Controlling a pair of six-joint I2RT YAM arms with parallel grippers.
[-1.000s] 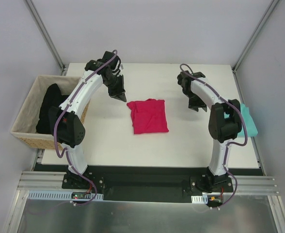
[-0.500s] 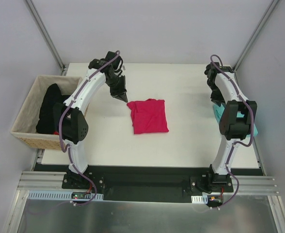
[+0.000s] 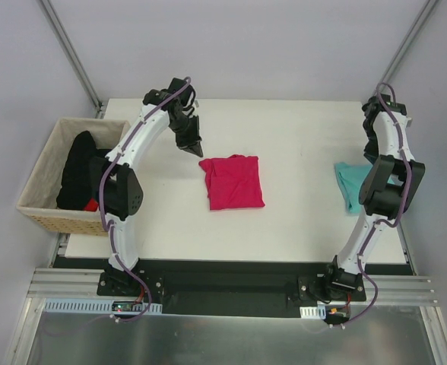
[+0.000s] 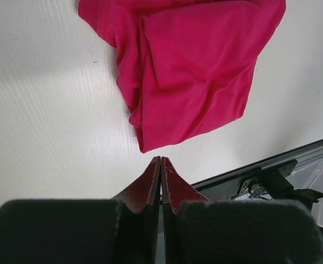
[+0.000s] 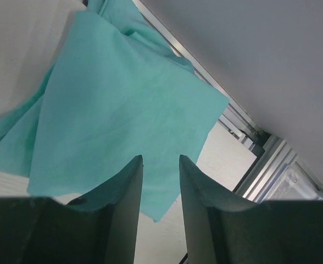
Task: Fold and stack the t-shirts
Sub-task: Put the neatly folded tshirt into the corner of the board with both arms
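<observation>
The crimson-pink t-shirt (image 3: pixel 231 182) lies folded in the middle of the white table; the left wrist view shows it (image 4: pixel 189 71) just beyond my fingertips. My left gripper (image 3: pixel 191 144) (image 4: pixel 160 159) hovers at its back left corner, shut with nothing in it. The teal t-shirt (image 3: pixel 350 182) lies rumpled at the table's right edge, partly hidden by my right arm. My right gripper (image 3: pixel 371 150) (image 5: pixel 160 158) hangs above the teal t-shirt (image 5: pixel 123 110), open, with nothing between its fingers.
A wicker basket (image 3: pixel 45 163) stands off the table's left edge with dark clothing (image 3: pixel 79 171) in it. A metal frame rail (image 5: pixel 271 165) runs along the right side, close to the teal t-shirt. Grey walls enclose the table.
My right arm has swung from the table's middle right out to the right edge, above the teal t-shirt. The left gripper has drawn back a little, staying shut.
</observation>
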